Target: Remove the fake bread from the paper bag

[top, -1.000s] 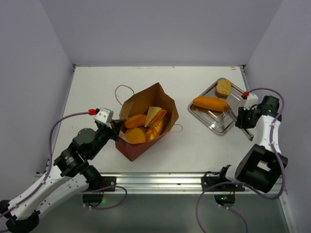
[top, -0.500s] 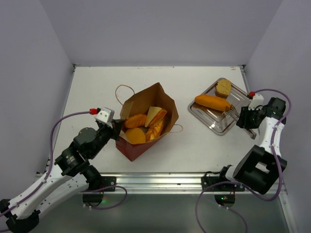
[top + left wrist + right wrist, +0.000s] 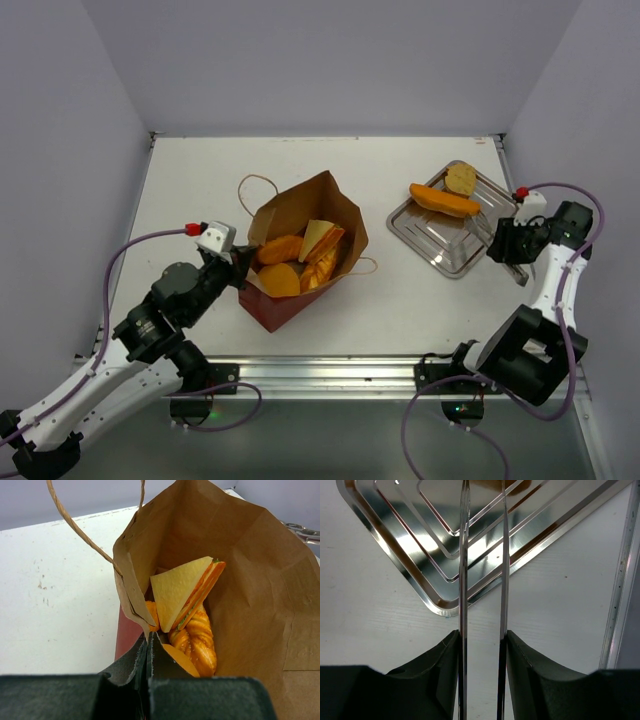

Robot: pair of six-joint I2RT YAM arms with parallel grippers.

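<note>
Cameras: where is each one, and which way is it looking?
Top external: high behind the robot, looking down at the paper bag and tray; left arm and right arm show.
Left wrist: on the left arm, looking into the bag; left fingers pinch its rim.
Right wrist: on the right arm, facing the tray; right fingers hold metal tongs.
Shared: top and left wrist see the bag.
</note>
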